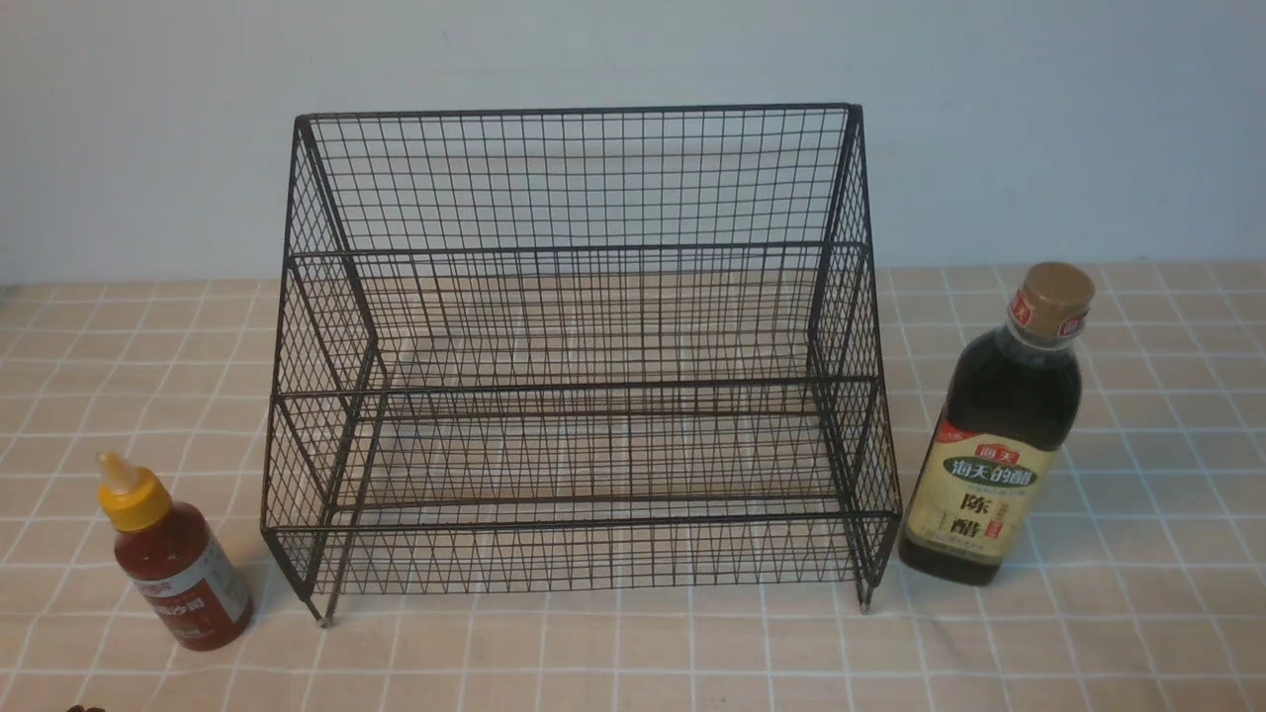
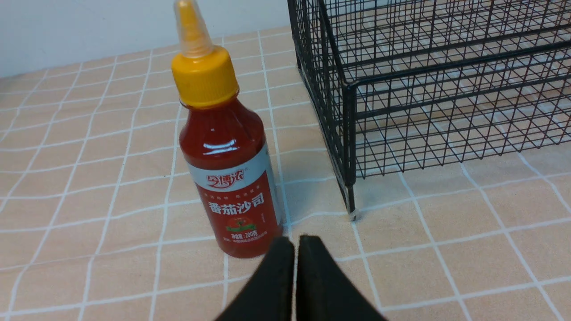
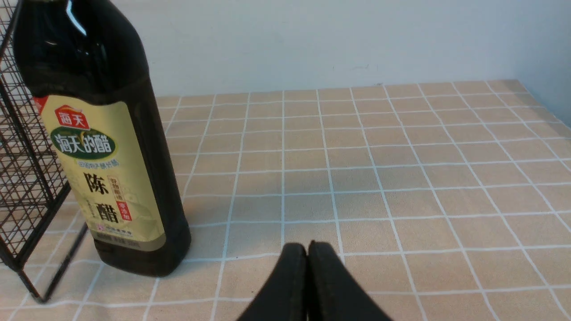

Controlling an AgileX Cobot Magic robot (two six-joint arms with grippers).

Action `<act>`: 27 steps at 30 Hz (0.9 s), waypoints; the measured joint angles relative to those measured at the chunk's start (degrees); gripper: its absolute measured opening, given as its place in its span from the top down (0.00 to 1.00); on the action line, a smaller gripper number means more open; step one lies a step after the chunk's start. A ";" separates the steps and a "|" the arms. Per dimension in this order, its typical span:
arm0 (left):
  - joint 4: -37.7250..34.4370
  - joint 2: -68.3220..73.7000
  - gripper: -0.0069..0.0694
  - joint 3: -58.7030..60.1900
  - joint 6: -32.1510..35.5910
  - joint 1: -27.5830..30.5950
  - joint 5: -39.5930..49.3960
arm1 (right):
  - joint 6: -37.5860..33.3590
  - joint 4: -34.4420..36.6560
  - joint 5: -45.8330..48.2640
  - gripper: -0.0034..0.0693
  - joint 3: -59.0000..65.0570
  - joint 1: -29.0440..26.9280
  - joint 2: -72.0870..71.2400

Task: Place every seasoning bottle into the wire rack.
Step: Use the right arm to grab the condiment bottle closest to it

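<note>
The left gripper (image 2: 294,243), black fingers pressed together on nothing, faces the short red-sauce squeeze bottle with yellow nozzle cap (image 2: 227,169) standing just ahead of its tips; the right gripper (image 3: 308,247), fingers likewise together and bare, has the tall dark-liquid bottle with beige label (image 3: 102,156) ahead and to one side. Each bottle stands outside one end of the black wire-mesh stepped rack (image 1: 584,249), likely so each arm serves its own. All rest on a beige white-gridded cloth (image 3: 401,178) before a plain pale wall (image 3: 312,40).
</note>
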 joint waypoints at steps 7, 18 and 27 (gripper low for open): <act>0.00 0.00 0.92 0.00 0.00 0.00 0.00 | 0.00 0.00 0.00 0.97 0.00 0.00 0.00; 0.00 0.00 0.92 0.00 0.00 0.00 0.00 | 0.00 0.00 0.00 0.97 0.00 0.00 0.00; 0.00 0.00 0.92 0.00 0.00 0.00 0.00 | 0.72 6.09 -8.58 0.97 0.58 0.00 0.00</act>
